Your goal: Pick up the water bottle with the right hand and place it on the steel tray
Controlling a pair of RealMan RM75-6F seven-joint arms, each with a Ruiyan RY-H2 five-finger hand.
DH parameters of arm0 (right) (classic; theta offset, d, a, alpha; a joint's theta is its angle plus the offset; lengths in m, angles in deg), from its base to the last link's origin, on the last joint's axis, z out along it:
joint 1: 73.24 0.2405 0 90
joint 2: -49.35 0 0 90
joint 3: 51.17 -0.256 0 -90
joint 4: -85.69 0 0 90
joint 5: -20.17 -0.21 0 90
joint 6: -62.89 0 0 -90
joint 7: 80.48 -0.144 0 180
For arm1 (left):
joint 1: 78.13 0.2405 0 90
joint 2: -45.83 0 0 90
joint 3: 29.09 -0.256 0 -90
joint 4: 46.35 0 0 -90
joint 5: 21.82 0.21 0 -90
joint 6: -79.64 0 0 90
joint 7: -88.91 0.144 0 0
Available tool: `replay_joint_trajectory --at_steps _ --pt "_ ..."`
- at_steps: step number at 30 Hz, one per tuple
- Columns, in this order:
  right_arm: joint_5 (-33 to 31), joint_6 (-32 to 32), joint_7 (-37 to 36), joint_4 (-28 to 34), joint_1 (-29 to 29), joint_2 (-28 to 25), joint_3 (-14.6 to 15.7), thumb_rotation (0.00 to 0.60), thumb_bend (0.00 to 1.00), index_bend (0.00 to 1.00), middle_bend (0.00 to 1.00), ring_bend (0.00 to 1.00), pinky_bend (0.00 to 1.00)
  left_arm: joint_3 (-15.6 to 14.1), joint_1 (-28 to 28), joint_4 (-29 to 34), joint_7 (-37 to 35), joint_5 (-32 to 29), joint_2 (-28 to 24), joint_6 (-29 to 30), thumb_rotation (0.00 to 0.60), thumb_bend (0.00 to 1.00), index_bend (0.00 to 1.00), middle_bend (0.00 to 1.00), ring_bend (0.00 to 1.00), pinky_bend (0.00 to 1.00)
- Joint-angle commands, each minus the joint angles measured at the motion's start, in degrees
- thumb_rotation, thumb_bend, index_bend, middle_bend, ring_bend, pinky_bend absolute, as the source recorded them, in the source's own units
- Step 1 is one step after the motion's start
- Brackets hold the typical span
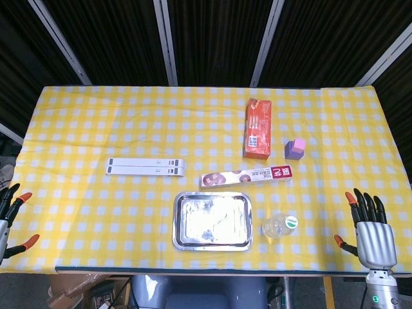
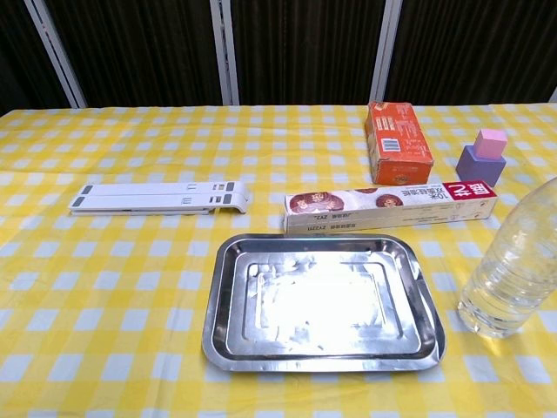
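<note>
We see the water bottle (image 2: 515, 266) standing upright on the yellow-checked worktop (image 1: 96, 129), just beside the right edge of the steel tray (image 1: 212, 221) and apart from it. Our right hand (image 1: 371, 230) hovers at the near right corner, fingers spread and holding nothing; our left hand (image 1: 11, 219) sits at the near left edge, fingers likewise apart. Behind the tray lie a long wrap box (image 2: 389, 207), an orange carton (image 1: 257, 128), a purple block (image 1: 295, 149) and a white folded stand (image 1: 146, 167).
</note>
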Motion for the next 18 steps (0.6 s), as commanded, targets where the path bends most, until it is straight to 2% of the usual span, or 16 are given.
replay_joint_trajectory --at_steps 1,14,18 --pt "0.2 0.2 -0.1 0.0 -0.1 -0.1 0.0 0.600 0.02 0.08 0.04 0.00 0.00 -0.1 0.0 0.1 0.1 0.1 0.0 0.0 0.600 0.20 0.15 0.00 0.00 0.00" --pt "-0.1 -0.8 -3.7 1.1 -0.1 -1.4 0.4 0.600 0.02 0.08 0.04 0.00 0.00 0.0 -0.2 0.1 1.7 0.4 0.7 -0.2 0.600 0.20 0.15 0.00 0.00 0.00" --pt "-0.8 -1.3 -1.5 -0.3 0.2 -0.9 0.2 0.600 0.02 0.08 0.04 0.00 0.00 0.1 -0.5 0.1 1.9 -0.6 0.7 -1.2 0.600 0.20 0.15 0.00 0.00 0.00"
